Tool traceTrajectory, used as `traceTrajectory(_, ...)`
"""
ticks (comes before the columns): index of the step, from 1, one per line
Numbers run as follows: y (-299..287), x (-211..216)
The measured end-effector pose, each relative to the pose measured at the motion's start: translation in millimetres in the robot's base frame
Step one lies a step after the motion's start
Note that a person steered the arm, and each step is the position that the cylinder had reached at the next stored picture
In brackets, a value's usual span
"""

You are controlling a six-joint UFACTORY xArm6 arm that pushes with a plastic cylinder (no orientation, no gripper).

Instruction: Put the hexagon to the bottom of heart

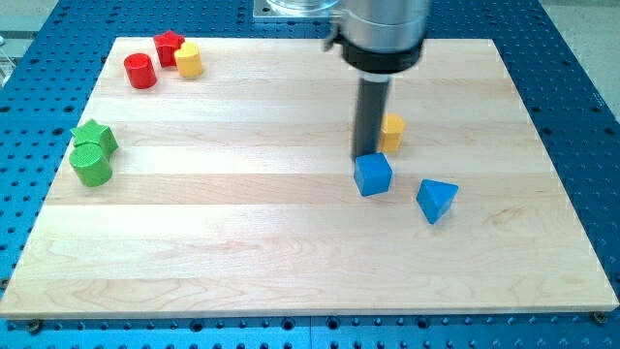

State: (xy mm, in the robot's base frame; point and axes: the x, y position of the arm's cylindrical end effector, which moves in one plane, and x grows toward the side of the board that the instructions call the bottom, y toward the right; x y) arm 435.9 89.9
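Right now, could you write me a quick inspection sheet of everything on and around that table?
Surface: pale wooden board, flat.
Job's things: yellow block partly behind my rod, shape unclear; yellow heart.
Clutter: blue cube, blue triangle block, red cylinder, red star, green star, green cylinder.
Grippers: none; my tip sits just behind the blue cube.
Cables: nothing seen.
Surroundings: blue perforated table.

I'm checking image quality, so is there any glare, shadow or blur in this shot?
Camera view: even, soft lighting; slightly soft focus, with motion blur on my rod; faint sheen on the pale wooden board; the dark rod partly hides the yellow block, my tip just behind the blue cube.
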Motion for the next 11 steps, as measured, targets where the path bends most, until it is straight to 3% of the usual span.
traceTrajectory(1, 45.8, -16.9)
traceTrajectory(2, -12.4, -42.0)
traceTrajectory(3, -113.2, -55.5)
traceTrajectory(4, -78.4, -32.7)
traceTrajectory(6, 37.1, -46.5)
traceTrajectory(8, -97.3, -81.2)
traceTrajectory(9, -66.4, -87.2)
traceTrajectory(10, -72.4, -120.4)
traceTrajectory(11, -174.0, -123.6)
